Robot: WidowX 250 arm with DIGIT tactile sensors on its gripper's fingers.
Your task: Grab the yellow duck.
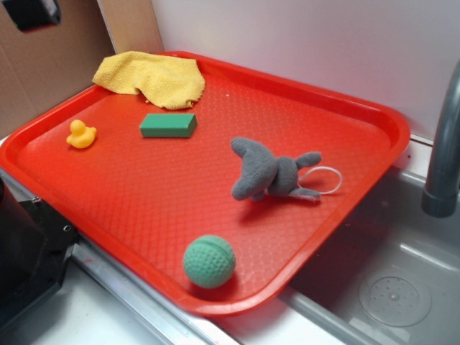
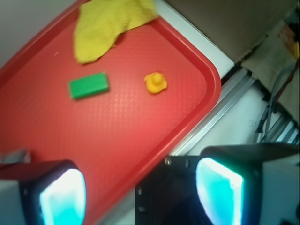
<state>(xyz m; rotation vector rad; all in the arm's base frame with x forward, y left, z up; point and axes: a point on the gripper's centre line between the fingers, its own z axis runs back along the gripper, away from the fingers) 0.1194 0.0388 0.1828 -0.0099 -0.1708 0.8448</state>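
You will find the yellow duck (image 1: pixel 81 134) standing on the red tray (image 1: pixel 144 208) near its left rim, with bare tray surface all around it. A green block (image 1: pixel 168 125) lies to its right, apart from it. A yellow cloth (image 1: pixel 152 77) is crumpled at the tray's far corner, overlapping the rim there. A grey plush toy (image 1: pixel 269 175) with a white loop lies toward the right side, and a green ball (image 1: pixel 209 261) rests against the near rim.

In the wrist view the fingers (image 2: pixel 62 197) stand wide apart with nothing between them, positioned over the tray's edge, well short of the duck (image 2: pixel 155 83). No object lies between the fingers and the duck.

The tray rests on a pale counter (image 1: pixel 93 316) beside a grey sink (image 1: pixel 388 280). A grey faucet (image 1: pixel 444 154) rises at the right. A white wall and a brown cardboard panel (image 1: pixel 50 65) stand behind.
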